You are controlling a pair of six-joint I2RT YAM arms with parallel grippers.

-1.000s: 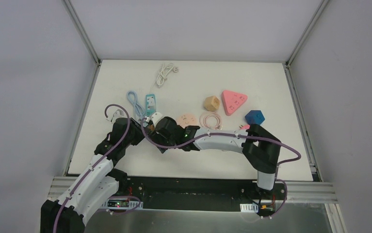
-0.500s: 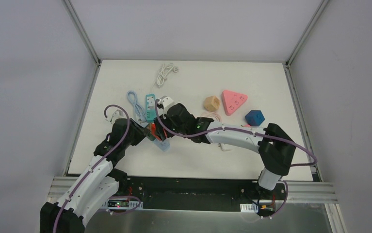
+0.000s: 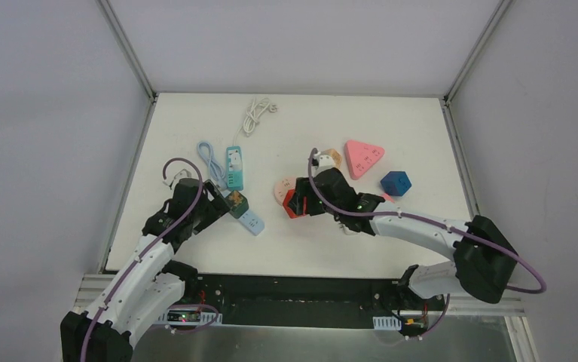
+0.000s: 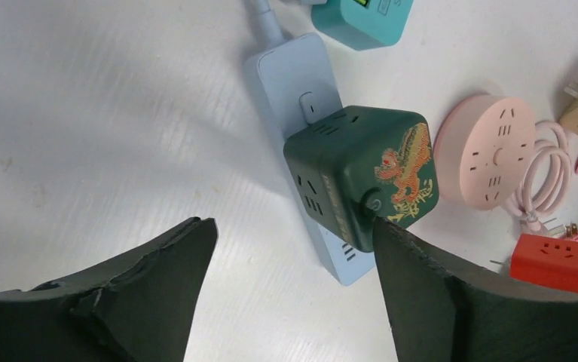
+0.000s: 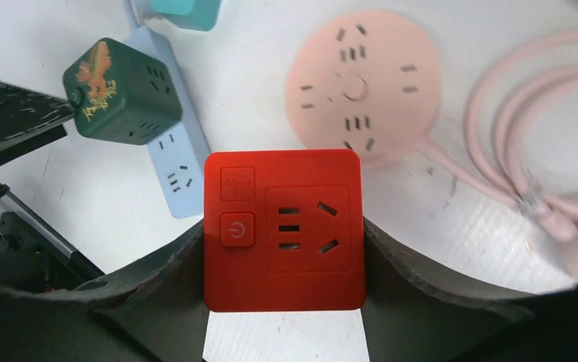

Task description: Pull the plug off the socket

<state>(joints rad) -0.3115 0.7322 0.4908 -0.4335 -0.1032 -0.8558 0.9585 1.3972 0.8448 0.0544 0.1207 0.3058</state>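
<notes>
Top external view shows the right gripper [image 3: 295, 202] near the middle of the desk [image 3: 301, 128], with a red cube adaptor [image 3: 292, 204] between its jaws, in front of a round pink socket [image 3: 281, 187]. The left gripper [image 3: 225, 200] sits well to the left, at a green cube adaptor [image 3: 236, 200] standing on a light-blue power strip [image 3: 252, 222]. A teal strip [image 3: 233, 166] lies just behind them. From this height the jaw openings are hard to read.

Right wrist view settles the first one: the jaws are clamped on the two sides of the red cube, whose face with its button and slots fills the gap. The cube is held above the desk, apart from the blue strip at upper left. Its prongs are hidden. A coiled pink cable [image 5: 527, 136] runs off the round socket's right side.

Left wrist view alone shows the left jaws spread wide with nothing between them. One finger [image 4: 421, 279] meets the lower corner of the green cube; the other [image 4: 157, 271] is well clear over bare desk. The green cube covers the strip's middle, just below the strip's switch.
</notes>
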